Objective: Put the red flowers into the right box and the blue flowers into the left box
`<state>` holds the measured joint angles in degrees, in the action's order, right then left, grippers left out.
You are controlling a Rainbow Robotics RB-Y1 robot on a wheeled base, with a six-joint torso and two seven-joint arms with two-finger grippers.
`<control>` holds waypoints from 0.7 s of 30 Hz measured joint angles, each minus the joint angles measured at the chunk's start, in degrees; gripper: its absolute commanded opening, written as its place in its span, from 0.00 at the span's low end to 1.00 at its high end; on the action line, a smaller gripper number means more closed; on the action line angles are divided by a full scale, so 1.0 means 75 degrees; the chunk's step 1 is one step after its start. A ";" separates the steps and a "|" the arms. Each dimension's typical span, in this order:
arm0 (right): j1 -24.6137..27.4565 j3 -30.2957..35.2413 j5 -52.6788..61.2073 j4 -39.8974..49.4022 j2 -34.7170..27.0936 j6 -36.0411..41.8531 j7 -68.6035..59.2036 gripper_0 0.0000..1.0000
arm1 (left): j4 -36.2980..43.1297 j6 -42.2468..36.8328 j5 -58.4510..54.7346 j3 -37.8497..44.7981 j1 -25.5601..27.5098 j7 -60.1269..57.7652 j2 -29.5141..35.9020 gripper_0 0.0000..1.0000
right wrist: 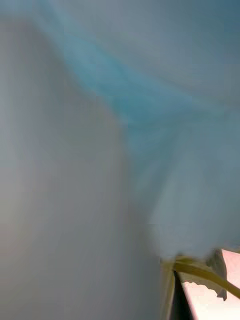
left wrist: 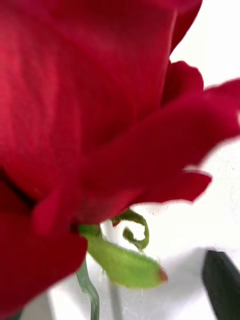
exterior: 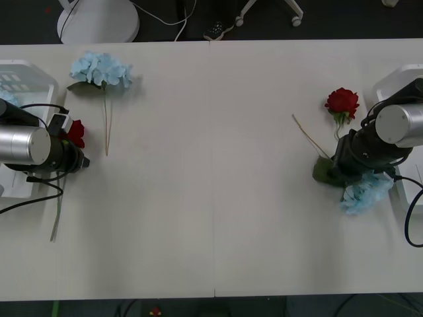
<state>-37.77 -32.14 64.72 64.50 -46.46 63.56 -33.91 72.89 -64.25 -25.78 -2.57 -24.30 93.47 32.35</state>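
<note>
One of the red flowers (exterior: 76,132) lies at the table's left with its stem (exterior: 56,218) running toward the front edge. My left gripper (exterior: 80,162) hovers right by the bloom (left wrist: 90,100), and one black finger (left wrist: 222,285) stands well clear of the stem, so it is open. A second red flower (exterior: 342,102) lies at the right. Just in front of it, my right gripper (exterior: 336,170) is down at the leaf of a blue flower (exterior: 365,191), whose petals (right wrist: 165,125) blur the right wrist view. Another blue flower (exterior: 100,69) lies at the back left. The left box (exterior: 26,72) and the right box (exterior: 395,82) sit at the table's ends.
The wide middle of the white table (exterior: 211,165) is bare. The thin stem of the right blue flower lies beside the right rose. Cables (exterior: 30,198) hang from the left arm. Chair bases (exterior: 99,20) stand on the floor behind the table.
</note>
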 measured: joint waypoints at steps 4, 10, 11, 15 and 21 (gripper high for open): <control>0.0000 0.0000 0.0018 0.0000 0.0000 0.0042 0.0136 0.00 | -0.0010 0.0025 0.0000 0.0000 0.0000 0.0000 -0.0008 0.00; 0.0000 0.0000 0.0213 0.0144 -0.0004 0.0194 0.0165 0.00 | -0.0055 0.0026 -0.0023 0.0000 0.0000 0.0000 -0.0020 0.00; 0.0000 0.0000 0.0241 0.0241 -0.0011 0.0236 0.0171 0.00 | -0.0061 0.0026 -0.0038 0.0000 0.0000 0.0000 -0.0021 0.00; 0.0000 0.0027 0.0484 0.0919 -0.0125 0.0488 0.0755 0.00 | -0.0069 0.0025 -0.0145 0.0000 0.0000 0.0000 -0.0025 0.00; 0.0003 0.0614 0.0930 0.1708 -0.0350 0.1200 0.2650 0.00 | 0.0256 -0.0527 -0.0329 0.0134 0.0004 0.0000 -0.0029 0.00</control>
<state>-37.74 -27.53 71.70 77.31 -49.08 72.56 -14.03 74.81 -68.20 -28.25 -1.56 -24.27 93.47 32.13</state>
